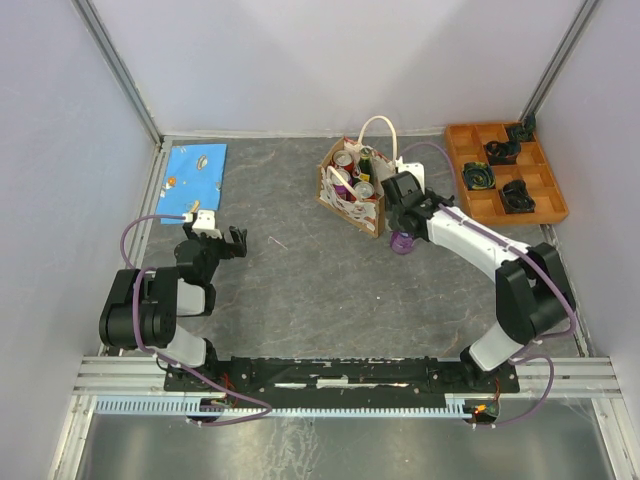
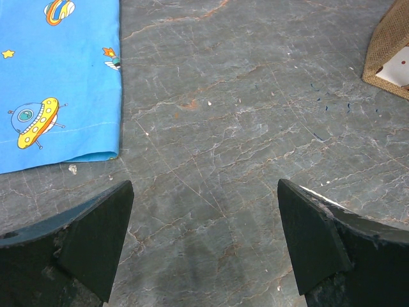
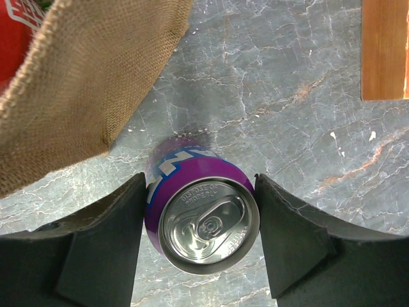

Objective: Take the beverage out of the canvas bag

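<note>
Left gripper point(image 2: 204, 192): wide open and holding nothing, it hangs over bare grey table point(image 1: 300, 270).
Right gripper point(image 3: 198, 180): closed on the purple can point(image 3: 204, 224), one dark finger point(image 3: 108, 243) pressed to each side of it.
Purple can: upright with its unopened silver top facing the wrist camera, outside the bag and just beside the bag's near right corner. Whether its base touches the table cannot be told.
Canvas bag point(image 1: 352, 200): stands upright with its mouth open and a white looped handle point(image 1: 378, 125) arching over the far side.
In the bag: several upright drinks packed close, among them two silver can tops point(image 1: 343, 158) and a dark bottle neck point(image 1: 366, 160). The right wrist view shows something red point(image 3: 16, 32) inside.
Orange compartment tray point(image 1: 482, 205): at the far right, well apart from the bag, with small dark parts point(image 1: 478, 175) in four compartments.
Blue cloth point(image 2: 57, 77): flat at the far left, printed with cartoon spaceships.
</note>
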`<state>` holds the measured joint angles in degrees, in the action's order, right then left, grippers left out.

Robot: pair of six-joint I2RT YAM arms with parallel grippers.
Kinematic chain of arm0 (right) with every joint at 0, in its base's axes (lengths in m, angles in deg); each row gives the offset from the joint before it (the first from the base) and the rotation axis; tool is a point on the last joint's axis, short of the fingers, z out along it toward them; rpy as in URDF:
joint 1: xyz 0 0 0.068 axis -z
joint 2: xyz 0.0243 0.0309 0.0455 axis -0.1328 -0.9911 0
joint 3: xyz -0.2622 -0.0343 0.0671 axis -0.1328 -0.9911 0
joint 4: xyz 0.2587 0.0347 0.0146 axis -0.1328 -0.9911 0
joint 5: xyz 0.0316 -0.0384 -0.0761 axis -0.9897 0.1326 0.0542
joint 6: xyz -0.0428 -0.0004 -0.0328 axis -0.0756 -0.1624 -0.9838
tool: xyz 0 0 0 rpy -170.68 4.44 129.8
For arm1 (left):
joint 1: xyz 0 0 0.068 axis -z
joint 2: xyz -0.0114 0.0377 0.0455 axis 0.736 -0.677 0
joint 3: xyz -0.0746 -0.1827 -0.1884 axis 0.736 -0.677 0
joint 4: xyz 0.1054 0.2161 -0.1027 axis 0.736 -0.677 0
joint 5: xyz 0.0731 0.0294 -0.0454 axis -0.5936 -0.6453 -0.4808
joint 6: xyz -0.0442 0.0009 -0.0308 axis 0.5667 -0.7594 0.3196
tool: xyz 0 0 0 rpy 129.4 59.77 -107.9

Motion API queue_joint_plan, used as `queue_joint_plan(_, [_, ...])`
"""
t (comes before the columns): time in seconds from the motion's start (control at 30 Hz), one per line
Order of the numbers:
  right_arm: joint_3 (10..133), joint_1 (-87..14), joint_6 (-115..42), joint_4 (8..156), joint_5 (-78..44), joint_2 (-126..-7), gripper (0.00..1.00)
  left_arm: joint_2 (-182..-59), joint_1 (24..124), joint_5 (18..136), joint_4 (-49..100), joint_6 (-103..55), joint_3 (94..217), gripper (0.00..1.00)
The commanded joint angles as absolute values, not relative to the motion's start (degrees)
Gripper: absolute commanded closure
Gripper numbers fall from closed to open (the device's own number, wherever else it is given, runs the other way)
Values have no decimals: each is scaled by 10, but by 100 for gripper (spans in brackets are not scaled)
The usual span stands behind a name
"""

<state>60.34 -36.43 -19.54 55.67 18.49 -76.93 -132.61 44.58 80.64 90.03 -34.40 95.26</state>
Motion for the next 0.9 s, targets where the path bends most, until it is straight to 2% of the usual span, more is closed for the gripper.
queue_joint_plan(0.0, [644, -373, -194, 576, 194, -773, 100, -1327, 444, 796, 933, -354, 957, 1])
queue_joint_plan(0.03, [646, -375, -193, 573, 195, -777, 96, -1327, 444, 796, 933, -354, 957, 1])
queue_joint_plan(0.1, [651, -377, -194, 564, 197, -783, 78, -1327, 444, 796, 934, -354, 957, 1])
queue_joint_plan(0.17, [656, -380, -192, 556, 204, -785, 55, -1327, 445, 796, 933, -354, 957, 1])
queue_joint_plan(0.2, [661, -384, -190, 547, 213, -784, 33, -1327, 445, 796, 933, -354, 957, 1])
queue_joint_plan(0.3, [670, -388, -194, 537, 224, -779, 23, -1327, 444, 796, 933, -354, 958, 1])
queue_joint_plan(0.4, [685, -391, -203, 528, 243, -776, 4, -1327, 444, 797, 934, -354, 957, 1])
queue_joint_plan(0.47, [694, -393, -210, 526, 250, -771, 1, -1328, 444, 796, 934, -353, 957, 1])
queue_joint_plan(0.87, [761, -394, -266, 570, 272, -702, 1, -1327, 444, 796, 934, -353, 957, 1])
